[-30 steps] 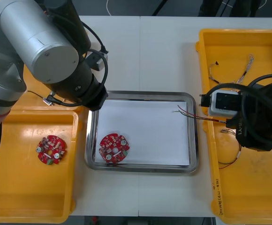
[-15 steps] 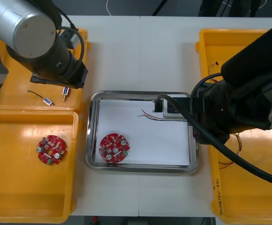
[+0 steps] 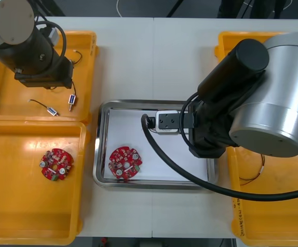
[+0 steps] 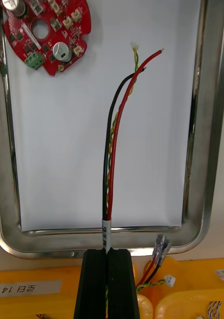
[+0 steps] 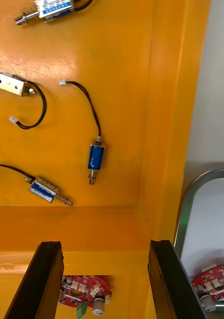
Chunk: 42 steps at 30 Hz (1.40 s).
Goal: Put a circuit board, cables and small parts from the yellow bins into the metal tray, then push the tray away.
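Bundle of cables, one red, one black, one thin twisted green and yellow, pinched at its labelled end between the clenched black fingers of the right gripper. Stretched loosely over the white floor of the metal tray, bare ends reaching toward the middle; resting on that floor or just above it, hard to tell.

In the tray's near left corner, apart from the cable tips, a round red circuit board: flat, studded with small components, with a hole near its centre. Around it all, a shiny steel rim with rounded corners framing the matte white floor.

Further out on the robot's left, over the far yellow bin, the left gripper, fingers spread wide and empty, above small metal parts: short cylinders, blue-bodied or bare metal, each trailing a thin black lead. In the near left bin, a second red board.

Judged about a third done: board placed, cables over the tray and ready for release, small parts not yet picked, tray not yet pushed away.
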Each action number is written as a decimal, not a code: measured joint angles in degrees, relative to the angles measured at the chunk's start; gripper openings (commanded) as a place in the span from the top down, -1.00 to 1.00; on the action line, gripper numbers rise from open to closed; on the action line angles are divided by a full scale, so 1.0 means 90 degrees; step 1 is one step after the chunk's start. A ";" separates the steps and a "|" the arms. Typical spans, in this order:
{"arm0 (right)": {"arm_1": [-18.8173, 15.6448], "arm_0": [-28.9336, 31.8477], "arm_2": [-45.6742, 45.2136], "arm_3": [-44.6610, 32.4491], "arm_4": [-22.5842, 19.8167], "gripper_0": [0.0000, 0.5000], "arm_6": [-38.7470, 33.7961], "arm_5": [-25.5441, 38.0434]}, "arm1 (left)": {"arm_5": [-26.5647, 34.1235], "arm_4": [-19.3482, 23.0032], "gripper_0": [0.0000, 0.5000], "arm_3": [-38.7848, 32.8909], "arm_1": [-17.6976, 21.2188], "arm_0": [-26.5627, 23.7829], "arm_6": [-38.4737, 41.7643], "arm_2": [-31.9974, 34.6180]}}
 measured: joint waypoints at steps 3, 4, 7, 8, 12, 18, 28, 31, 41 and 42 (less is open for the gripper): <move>0.0017 -0.0003 0.0226 0.0214 0.0070 1.00 0.0001 0.0000 | -0.0026 -0.0030 -1.00 0.0126 0.0003 0.0000 0.0018 0.0206; 0.0021 -0.0003 0.0287 0.0312 0.0070 1.00 0.0002 0.0000 | -0.0057 -0.0032 -1.00 0.0180 0.0004 0.0000 0.0019 0.0285; 0.0069 -0.0003 0.0388 0.0562 0.0070 1.00 0.0003 0.0000 | -0.0159 -0.0033 -1.00 0.0348 0.0005 -0.0001 0.0024 0.0508; 0.0100 -0.0003 0.0397 0.0643 0.0071 1.00 0.0004 0.0000 | -0.0184 -0.0034 -1.00 0.0422 0.0005 -0.0004 0.0029 0.0573; 0.0261 -0.0002 0.0398 0.0862 0.0214 1.00 0.0063 0.0000 | -0.0213 -0.0078 -1.00 0.0844 0.0008 -0.0067 0.0181 0.0714; 0.0366 0.0006 0.0616 0.1042 0.0699 1.00 0.0256 -0.0003 | -0.0418 -0.0147 -1.00 0.1466 0.0009 -0.0256 0.0964 0.0717; 0.0472 0.0214 0.1083 0.1530 0.1000 1.00 0.0256 -0.0508 | -0.0848 -0.0348 -1.00 0.2409 0.0010 -0.0660 0.1881 0.0717; 0.0519 0.0356 0.1106 0.1645 0.1070 1.00 0.0256 -0.0689 | -0.1109 -0.0387 -1.00 0.2733 0.0010 -0.0754 0.1881 0.0717; 0.0538 0.0634 0.1506 0.1695 0.1403 1.00 0.0255 -0.0806 | -0.1940 -0.0495 -1.00 0.3704 0.0010 -0.1002 0.1882 0.0637; 0.0538 0.0663 0.1518 0.1698 0.1424 1.00 0.0255 -0.0807 | -0.2013 -0.0504 -1.00 0.3785 0.0010 -0.1019 0.1882 0.0615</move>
